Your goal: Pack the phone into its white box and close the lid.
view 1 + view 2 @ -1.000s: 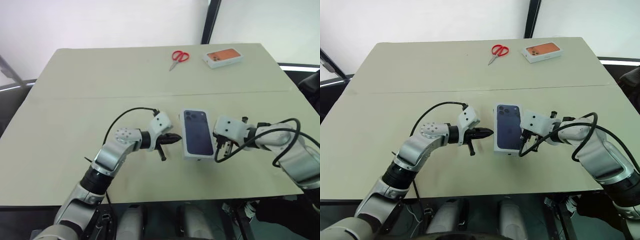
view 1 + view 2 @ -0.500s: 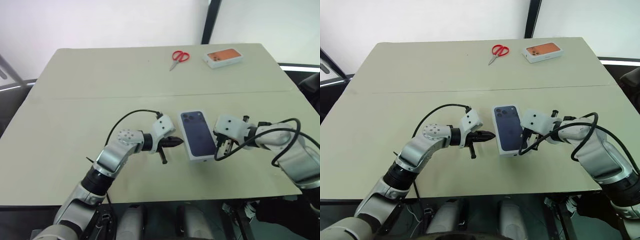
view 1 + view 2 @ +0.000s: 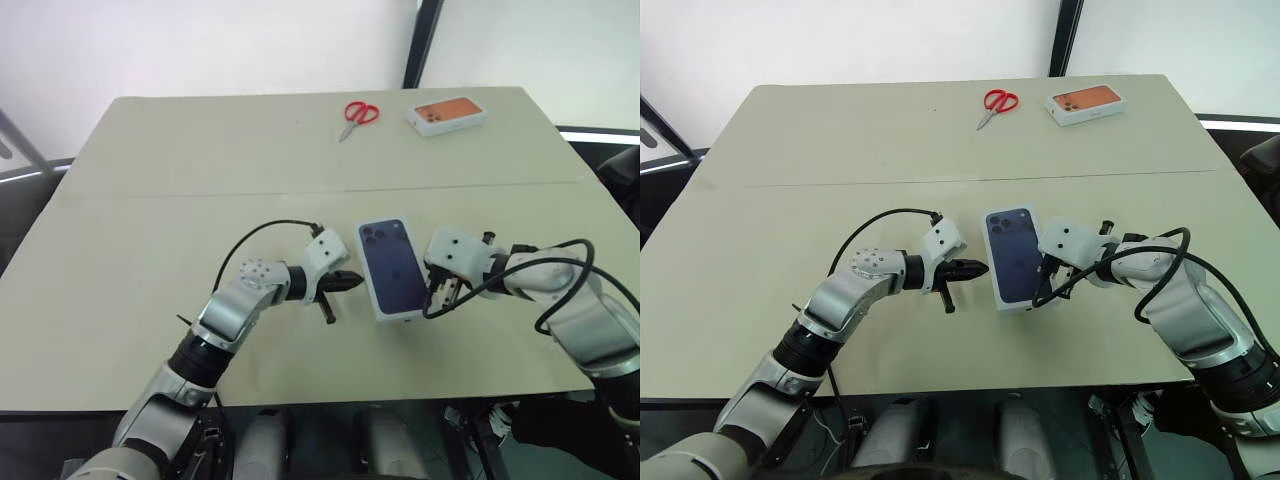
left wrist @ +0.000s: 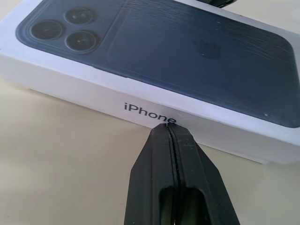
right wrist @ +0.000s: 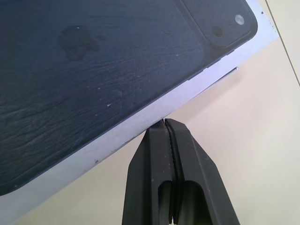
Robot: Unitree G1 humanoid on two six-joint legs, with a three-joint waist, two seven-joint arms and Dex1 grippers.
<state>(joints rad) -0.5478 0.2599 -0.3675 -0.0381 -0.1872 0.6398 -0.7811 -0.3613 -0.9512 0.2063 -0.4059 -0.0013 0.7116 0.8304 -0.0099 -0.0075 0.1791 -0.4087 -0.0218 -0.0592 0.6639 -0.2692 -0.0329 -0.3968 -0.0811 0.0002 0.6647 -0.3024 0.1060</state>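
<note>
The lid (image 3: 392, 268), white with a dark blue phone picture on top, lies over the white box in the middle of the table, slightly askew. A thin sliver of the white box (image 4: 262, 160) shows under the lid's side. The phone is hidden. My left gripper (image 3: 352, 282) is shut, and its tip (image 4: 168, 127) points at the lid's left side wall, by the printed word. My right gripper (image 3: 432, 293) is also shut, with its tip (image 5: 164, 123) against the lid's right edge. Neither holds anything.
Red scissors (image 3: 358, 113) and a white box with an orange top (image 3: 446, 114) lie at the far edge of the beige table (image 3: 150, 230). A seam crosses the table just beyond the lid. The table's front edge runs well behind both grippers.
The lidded box has turned a little, its far end going left and its near end right. Both grippers stay shut and about where they were.
</note>
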